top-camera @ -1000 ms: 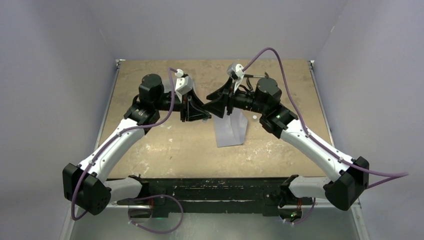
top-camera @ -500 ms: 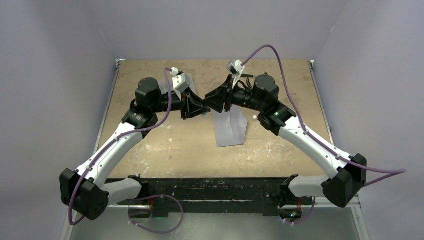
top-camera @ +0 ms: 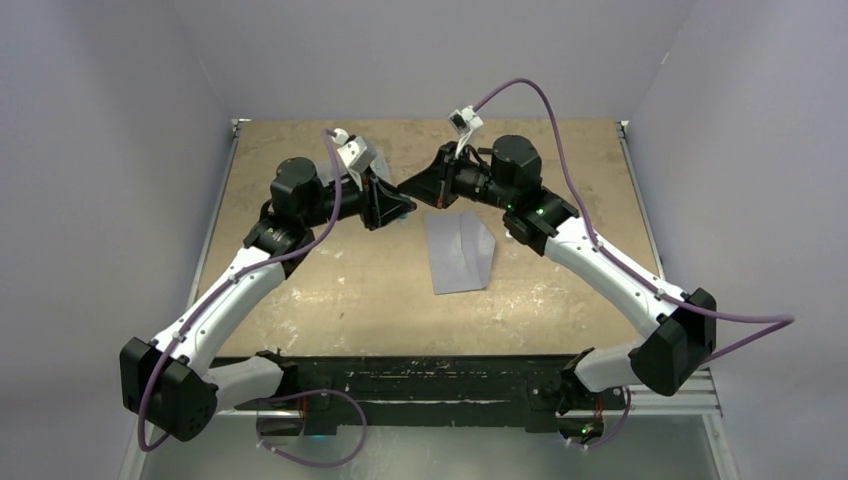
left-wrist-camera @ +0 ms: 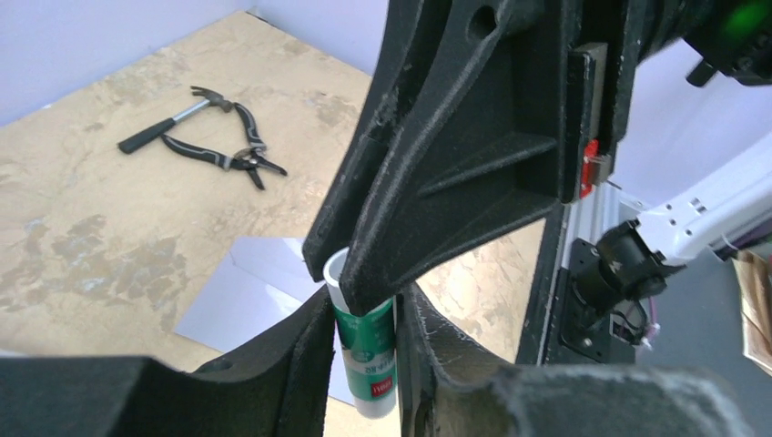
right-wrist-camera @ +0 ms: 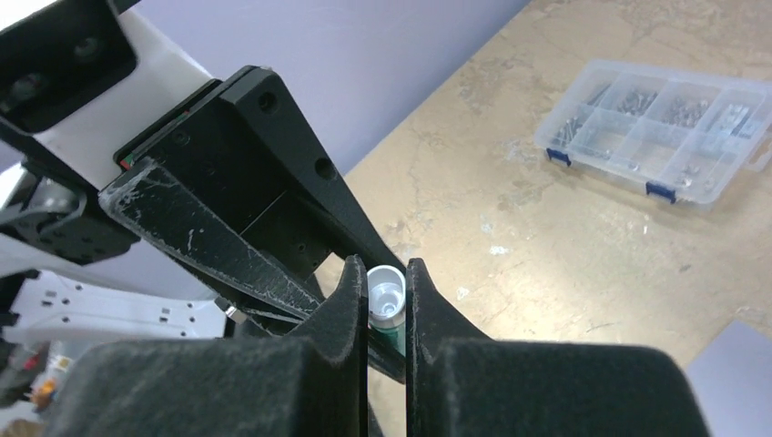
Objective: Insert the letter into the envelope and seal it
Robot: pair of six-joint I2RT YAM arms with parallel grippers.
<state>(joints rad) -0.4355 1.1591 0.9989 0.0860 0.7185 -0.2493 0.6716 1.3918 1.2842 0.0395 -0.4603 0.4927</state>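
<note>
The left gripper [left-wrist-camera: 364, 314] is closed on a green-and-white glue tube [left-wrist-camera: 369, 355], which it holds above the table [top-camera: 300, 290]. The right gripper [right-wrist-camera: 385, 273] meets it tip to tip, and its jaws pinch the tube's white end. The envelope [top-camera: 460, 252] lies flat on the table, lower than the jaws and a little to the right, touching neither.

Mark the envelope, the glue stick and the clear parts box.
envelope [top-camera: 460, 258]: top external view, middle of its flat face.
glue stick [left-wrist-camera: 366, 341]: left wrist view, green label on the tube.
clear parts box [right-wrist-camera: 607, 173]: right wrist view, front wall between the blue latches.
</note>
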